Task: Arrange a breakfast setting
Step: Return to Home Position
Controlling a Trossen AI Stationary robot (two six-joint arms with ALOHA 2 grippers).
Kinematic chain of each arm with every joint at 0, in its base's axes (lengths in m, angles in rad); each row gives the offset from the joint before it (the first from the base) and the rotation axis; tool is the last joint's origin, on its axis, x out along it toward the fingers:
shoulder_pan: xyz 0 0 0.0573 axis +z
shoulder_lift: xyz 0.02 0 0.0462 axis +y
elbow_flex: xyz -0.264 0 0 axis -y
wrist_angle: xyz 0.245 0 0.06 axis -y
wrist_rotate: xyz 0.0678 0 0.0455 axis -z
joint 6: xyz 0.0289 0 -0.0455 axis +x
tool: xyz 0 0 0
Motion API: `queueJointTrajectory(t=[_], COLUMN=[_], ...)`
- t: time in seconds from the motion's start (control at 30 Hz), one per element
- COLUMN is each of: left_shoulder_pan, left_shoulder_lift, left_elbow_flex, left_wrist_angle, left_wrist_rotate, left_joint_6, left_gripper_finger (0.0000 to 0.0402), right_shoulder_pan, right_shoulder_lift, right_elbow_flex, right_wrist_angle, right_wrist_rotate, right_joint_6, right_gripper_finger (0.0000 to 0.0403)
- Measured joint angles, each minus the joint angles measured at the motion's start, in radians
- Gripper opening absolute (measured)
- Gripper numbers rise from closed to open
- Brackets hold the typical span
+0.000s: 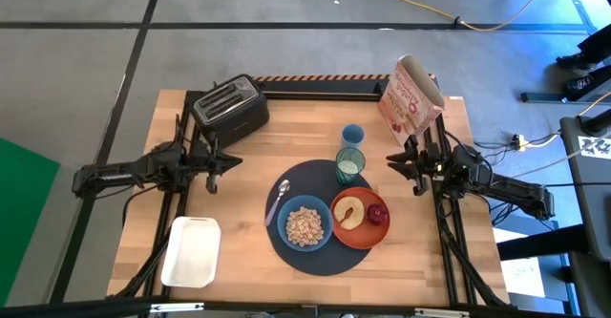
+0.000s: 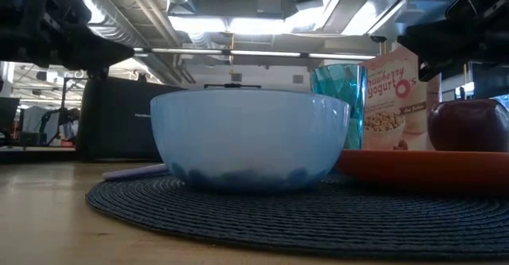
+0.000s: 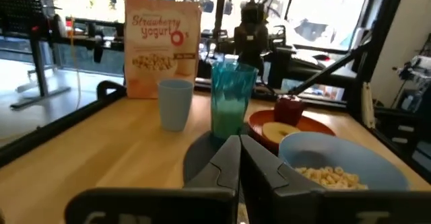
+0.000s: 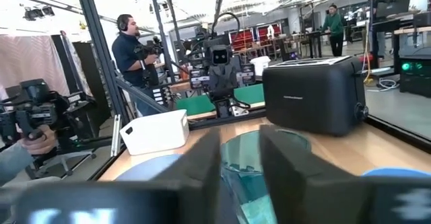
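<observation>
A round dark-navy placemat [image 1: 320,251] lies at the table's middle. On it stand a light-blue bowl [image 1: 305,224] of cereal and an orange-red plate [image 1: 368,232], which carries a toast slice [image 1: 348,211] and a red fruit [image 1: 378,213]. A metal spoon [image 1: 277,201] lies on the mat left of the bowl. A green-tinted glass [image 1: 349,164] stands at the mat's far edge. My left gripper [image 1: 237,161] hovers shut, left of the mat, pointing level toward the setting [image 3: 239,146]. My right gripper [image 1: 391,159] hovers open, right of the glass [image 4: 239,163].
A black toaster [image 1: 230,108] stands at the far left and a strawberry-yogurt cereal box [image 1: 410,98] at the far right. A light-blue cup [image 1: 352,135] stands behind the glass. A white container [image 1: 192,251] lies near the front left edge. People stand beyond the table.
</observation>
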Motion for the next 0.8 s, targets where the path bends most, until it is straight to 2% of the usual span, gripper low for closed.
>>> queueJointTrajectory(t=[0.13,0.3,0.53,0.8], left_shoulder_pan=[0.000,0.000,0.000,0.000], left_shoulder_lift=[-0.005,-0.005,-0.001,-0.001], left_elbow_flex=[0.000,0.000,0.000,0.000], left_wrist_angle=[-0.001,-0.002,-0.005,-0.004], left_wrist_rotate=[-0.003,-0.003,-0.020,-0.020], left_joint_6=[0.000,0.002,0.004,0.004], left_gripper_finger=[0.0001,0.0001,0.0001,0.0001], right_shoulder_pan=[0.000,0.000,0.000,0.000], right_shoulder_lift=[0.000,0.001,0.001,0.004], right_elbow_flex=[0.000,0.000,0.000,0.000], right_wrist_angle=[-0.007,-0.033,-0.060,-0.102], right_wrist_rotate=[0.001,0.005,0.035,0.085], right_joint_6=[-0.020,-0.031,-0.055,-0.055], right_gripper_finger=[0.0012,0.0022,0.0002,0.0019])
